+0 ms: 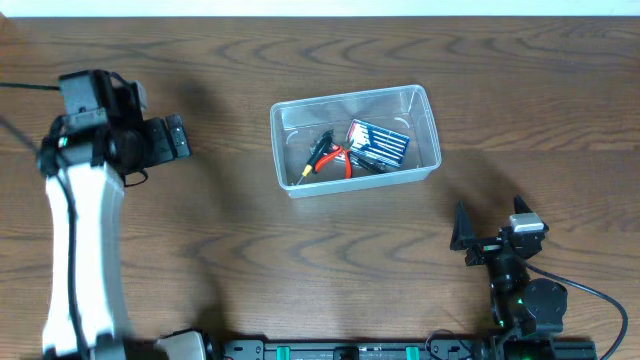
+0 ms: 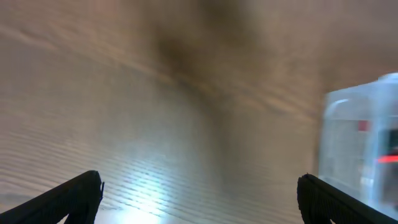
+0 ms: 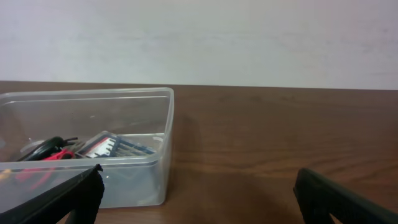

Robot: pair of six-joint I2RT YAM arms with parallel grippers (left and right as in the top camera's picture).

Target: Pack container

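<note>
The clear plastic container [image 1: 425,110] sits in the middle of the table. Inside it lie red-handled pliers [image 1: 332,158], a dark striped package [image 1: 380,143] and a small black tool. My left gripper [image 1: 184,137] hovers to the container's left, open and empty. The left wrist view is blurred, with the container [image 2: 364,143] at its right edge and nothing between the fingers [image 2: 74,198]. My right gripper [image 1: 490,214] rests open near the front right, below the container's right end. In the right wrist view the container [image 3: 146,180] stands ahead to the left, apart from the gripper [image 3: 199,183].
Brown wooden tabletop [image 1: 200,240] surrounds the container. The left arm's white link [image 1: 85,250] stretches along the left side. A black rail [image 1: 350,350] runs along the front edge. A pale wall [image 3: 249,37] stands behind the table.
</note>
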